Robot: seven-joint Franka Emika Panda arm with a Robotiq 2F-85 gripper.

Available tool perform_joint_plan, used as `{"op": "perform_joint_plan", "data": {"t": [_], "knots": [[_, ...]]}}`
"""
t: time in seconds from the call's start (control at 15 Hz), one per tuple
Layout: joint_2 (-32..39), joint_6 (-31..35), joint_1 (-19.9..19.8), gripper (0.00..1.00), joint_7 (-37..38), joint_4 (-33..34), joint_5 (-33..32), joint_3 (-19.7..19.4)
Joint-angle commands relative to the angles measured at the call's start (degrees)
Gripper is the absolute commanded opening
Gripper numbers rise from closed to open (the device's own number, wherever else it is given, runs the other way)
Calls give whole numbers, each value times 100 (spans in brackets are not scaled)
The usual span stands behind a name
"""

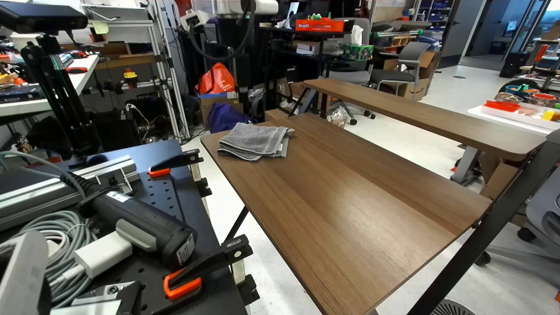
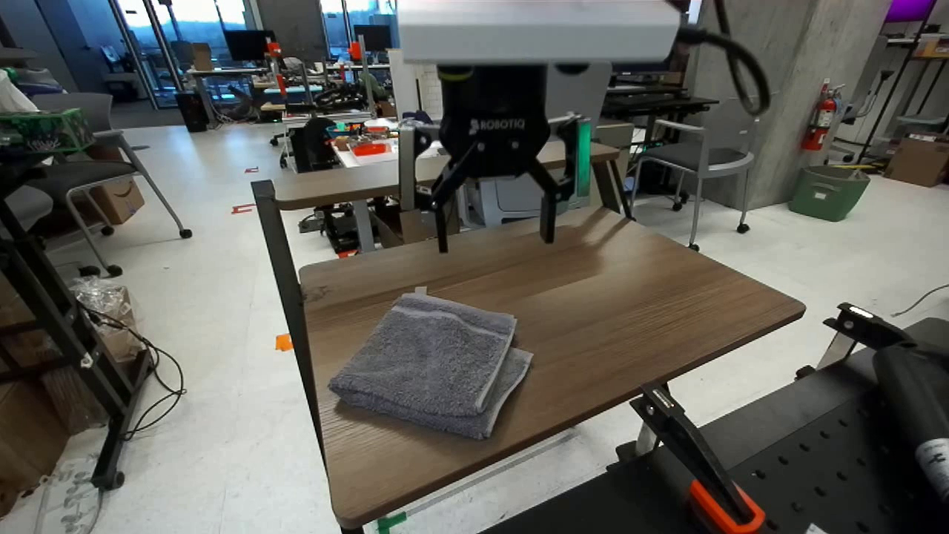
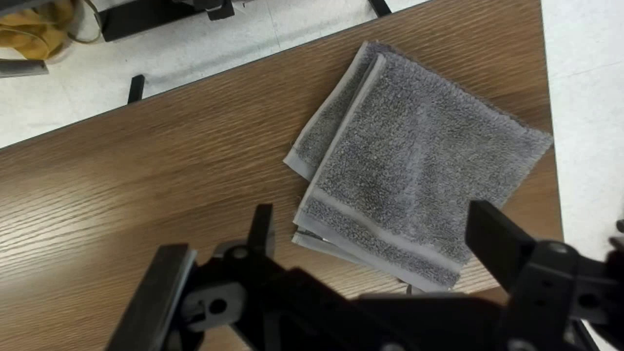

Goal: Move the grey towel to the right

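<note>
In an exterior view, you have bright glass panes [image 2: 200, 13] at the upper left and a grey pillar [image 2: 797, 44] at the upper right, a grey chair [image 2: 682, 153] and a green bin [image 2: 827, 194] near its foot. Pale floor [image 2: 207, 334] shows around your brown table [image 2: 630, 289].

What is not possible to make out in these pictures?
- Grey towel: underside, hidden by upper layers in all views.
- Robotiq gripper: partly cut off by the wrist view's bottom edge.
- Yellow object: cut off by wrist view's left edge, unidentifiable.
- Black tool's label: print too small in an exterior view.
</note>
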Motion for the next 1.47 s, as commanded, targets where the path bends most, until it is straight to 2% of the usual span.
{"op": "perform_joint_plan", "data": {"t": [0.0, 0.33, 0.6, 1.07, 1.4], "knots": [[998, 64, 465, 100, 11, 871, -29, -443], [2033, -111, 775, 100, -95, 1945, 236, -753], [2612, -146, 927, 100, -133, 2493, 309, -870], [3172, -220, 978, 100, -287, 2936, 529, -935], [3139, -242, 882, 100, -448, 2872, 696, -1043]]}}
